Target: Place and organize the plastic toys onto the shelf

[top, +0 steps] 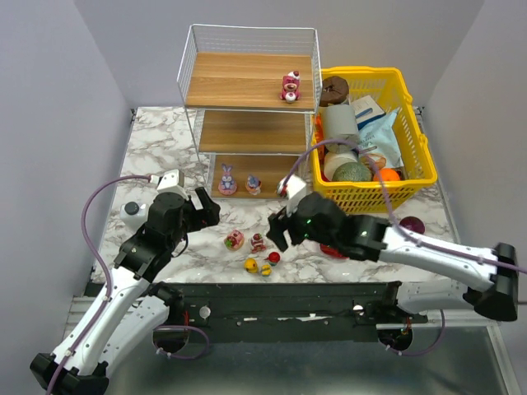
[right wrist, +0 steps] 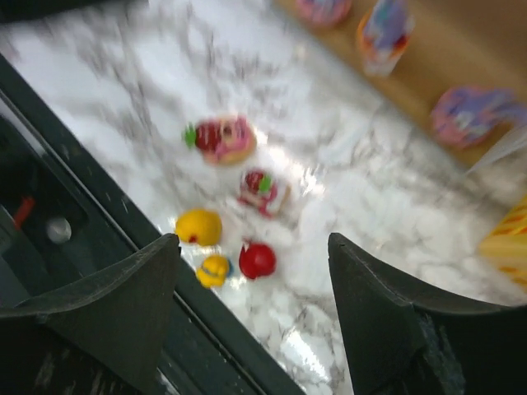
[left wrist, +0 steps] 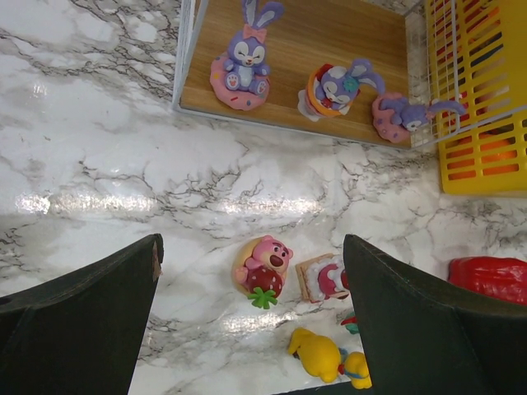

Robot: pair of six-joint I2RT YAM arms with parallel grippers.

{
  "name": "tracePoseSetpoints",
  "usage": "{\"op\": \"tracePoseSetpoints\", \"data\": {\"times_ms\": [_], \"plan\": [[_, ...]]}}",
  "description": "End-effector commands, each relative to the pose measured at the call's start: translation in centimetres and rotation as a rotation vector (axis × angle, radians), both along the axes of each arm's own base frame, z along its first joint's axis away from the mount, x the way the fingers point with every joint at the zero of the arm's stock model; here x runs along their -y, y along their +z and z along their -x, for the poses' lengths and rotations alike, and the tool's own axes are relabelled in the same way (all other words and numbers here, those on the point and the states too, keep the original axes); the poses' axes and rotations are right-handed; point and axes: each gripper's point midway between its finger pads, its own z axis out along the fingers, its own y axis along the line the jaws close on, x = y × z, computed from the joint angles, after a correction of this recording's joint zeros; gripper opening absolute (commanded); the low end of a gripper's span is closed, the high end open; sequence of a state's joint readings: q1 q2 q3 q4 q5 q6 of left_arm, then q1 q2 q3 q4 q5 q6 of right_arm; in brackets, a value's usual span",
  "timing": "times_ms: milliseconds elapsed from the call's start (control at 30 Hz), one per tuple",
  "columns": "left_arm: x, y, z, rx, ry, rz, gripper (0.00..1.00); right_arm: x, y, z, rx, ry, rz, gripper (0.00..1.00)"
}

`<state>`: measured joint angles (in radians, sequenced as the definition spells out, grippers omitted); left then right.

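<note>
Wood shelf [top: 247, 78] holds four: pink bear [top: 290, 86] on top tier, three bunnies [left wrist: 244, 59] on bottom. Five loose toys [top: 258, 242] still on desk [top: 156, 148], near centre. Left gripper [top: 204, 207] and right gripper [top: 278, 230] both wide, empty.

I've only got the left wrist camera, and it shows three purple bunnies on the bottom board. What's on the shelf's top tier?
Observer: One pink bear stands on the top board of the shelf, near its right end.
Operator: Where's the right gripper?
Observer: The right gripper hovers open over the table, just right of the strawberry cake.
Operator: Anything by the yellow ducks that I'm missing?
Observer: A small red toy lies right beside the small yellow duck, near the table's front edge.
</note>
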<state>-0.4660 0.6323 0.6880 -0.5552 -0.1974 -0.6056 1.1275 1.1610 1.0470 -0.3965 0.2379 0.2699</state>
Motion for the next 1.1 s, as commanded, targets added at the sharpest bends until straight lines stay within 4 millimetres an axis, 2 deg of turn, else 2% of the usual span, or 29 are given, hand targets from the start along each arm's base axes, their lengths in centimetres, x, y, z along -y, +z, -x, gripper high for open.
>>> {"op": "tracePoseSetpoints", "data": {"times_ms": [0,33,67,167,267,300,433,767,1067], "plan": [[-0.1,0.1,0.1,0.023,-0.008,0.002,0.99,-3.5,-4.1,1.5,0.090,-0.025,-0.017,0.78],[0.0,0.3,0.1,0.026,-0.013,0.005,0.99,-4.0,-4.8,1.8,0.093,-0.020,-0.007,0.78],[0.0,0.1,0.1,0.022,-0.014,0.005,0.99,-4.7,-6.8,2.0,0.069,-0.025,0.025,0.78],[0.1,0.0,0.2,0.016,-0.016,0.008,0.99,-5.4,-8.8,1.2,0.055,-0.090,0.040,0.79],[0.0,0.0,0.3,0.017,-0.012,0.012,0.99,-5.7,-10.0,0.7,0.039,-0.141,0.043,0.80],[0.0,0.1,0.3,0.017,-0.013,0.011,0.99,-6.0,-11.0,0.6,0.028,-0.148,0.058,0.80],[0.1,0.1,0.3,0.021,-0.016,0.011,0.99,-7.0,-12.9,0.6,-0.010,-0.167,0.079,0.77],[0.1,-0.2,0.6,0.007,-0.015,0.022,0.99,-7.0,-15.4,-0.6,-0.018,-0.270,0.123,0.76],[0.2,-0.5,0.5,-0.003,-0.013,0.024,0.99,-5.3,-16.9,-2.4,-0.034,-0.330,0.130,0.68]]}}
